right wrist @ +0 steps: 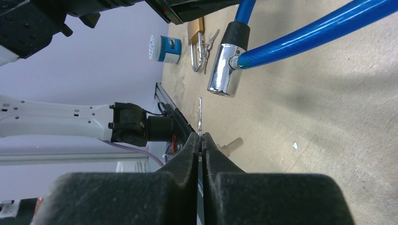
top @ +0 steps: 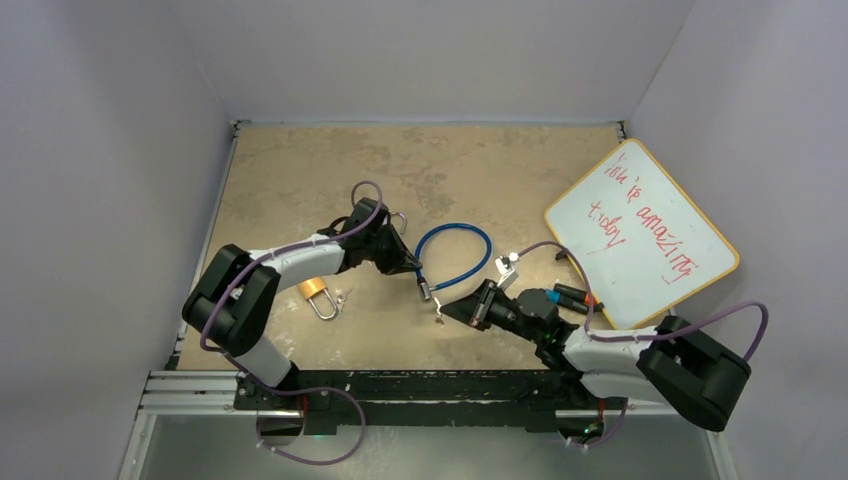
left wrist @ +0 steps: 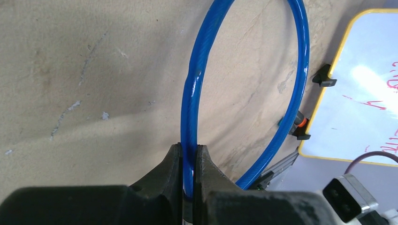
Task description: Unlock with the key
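Note:
A blue cable lock [top: 455, 250] lies looped in the middle of the table, its chrome lock barrel [top: 424, 288] at the loop's near end. My left gripper [top: 408, 262] is shut on the blue cable [left wrist: 191, 117] just above the barrel. My right gripper [top: 455, 309] is shut on a thin silver key [right wrist: 200, 115] whose blade points up, edge-on. The chrome barrel [right wrist: 224, 70] hangs a short way beyond the key tip and slightly to its right, apart from it. The blue cable [right wrist: 309, 33] runs off from the barrel to the upper right.
A brass padlock with keys [top: 318, 296] lies near the left arm and shows in the right wrist view [right wrist: 197, 40]. A whiteboard [top: 640, 235] with red writing lies at the right, markers [top: 570, 295] by its near edge. A blue-white cylinder [right wrist: 165, 48] stands at the table's left edge.

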Action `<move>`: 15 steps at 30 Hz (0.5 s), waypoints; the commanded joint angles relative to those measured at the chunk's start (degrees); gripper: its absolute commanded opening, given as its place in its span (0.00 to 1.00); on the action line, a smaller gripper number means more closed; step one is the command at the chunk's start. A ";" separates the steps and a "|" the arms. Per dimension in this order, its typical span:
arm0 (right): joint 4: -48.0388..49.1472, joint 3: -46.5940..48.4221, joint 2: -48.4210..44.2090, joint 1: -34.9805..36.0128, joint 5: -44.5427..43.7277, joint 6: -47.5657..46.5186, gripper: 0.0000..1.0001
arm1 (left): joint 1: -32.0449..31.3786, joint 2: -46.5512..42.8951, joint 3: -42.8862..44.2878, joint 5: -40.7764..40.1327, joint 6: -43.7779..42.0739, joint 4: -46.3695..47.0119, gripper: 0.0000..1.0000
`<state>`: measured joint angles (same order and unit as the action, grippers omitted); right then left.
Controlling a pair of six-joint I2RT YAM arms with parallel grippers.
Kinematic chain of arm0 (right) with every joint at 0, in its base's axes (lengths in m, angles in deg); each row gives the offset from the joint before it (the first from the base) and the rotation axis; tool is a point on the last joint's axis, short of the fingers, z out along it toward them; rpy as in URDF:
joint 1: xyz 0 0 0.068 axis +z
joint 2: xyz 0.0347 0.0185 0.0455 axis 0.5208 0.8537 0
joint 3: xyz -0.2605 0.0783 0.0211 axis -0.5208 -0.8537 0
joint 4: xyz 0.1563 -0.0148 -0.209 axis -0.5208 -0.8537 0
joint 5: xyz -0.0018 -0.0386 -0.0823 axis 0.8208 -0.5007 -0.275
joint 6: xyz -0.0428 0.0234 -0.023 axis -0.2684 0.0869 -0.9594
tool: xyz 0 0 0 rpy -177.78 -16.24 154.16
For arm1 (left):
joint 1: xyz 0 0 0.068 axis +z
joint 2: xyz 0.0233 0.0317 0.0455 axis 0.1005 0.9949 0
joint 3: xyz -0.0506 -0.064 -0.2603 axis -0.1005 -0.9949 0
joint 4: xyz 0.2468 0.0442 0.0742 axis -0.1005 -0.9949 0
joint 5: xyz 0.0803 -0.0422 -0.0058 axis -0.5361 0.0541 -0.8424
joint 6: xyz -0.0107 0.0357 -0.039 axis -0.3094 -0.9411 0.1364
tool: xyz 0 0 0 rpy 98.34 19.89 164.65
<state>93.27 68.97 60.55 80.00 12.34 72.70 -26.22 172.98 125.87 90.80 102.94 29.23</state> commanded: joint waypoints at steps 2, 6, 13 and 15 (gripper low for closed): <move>2.63 1.84 2.61 0.88 0.33 0.94 0.00 | 0.39 -2.05 -0.38 3.91 3.70 7.86 0.00; 2.63 2.81 5.17 0.92 0.33 0.97 0.00 | 0.40 -1.76 -0.96 4.84 4.57 8.91 0.00; 5.40 2.62 5.61 0.93 -0.11 1.45 0.00 | 0.37 -2.03 -1.36 4.85 4.66 8.96 0.00; 5.33 2.56 4.79 0.93 -0.22 1.06 0.00 | 0.40 -2.03 -1.62 4.84 4.73 9.09 0.00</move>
<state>95.32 69.87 66.89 80.57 12.34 73.91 -26.16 172.98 124.36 93.53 106.42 34.17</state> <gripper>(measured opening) 0.008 0.063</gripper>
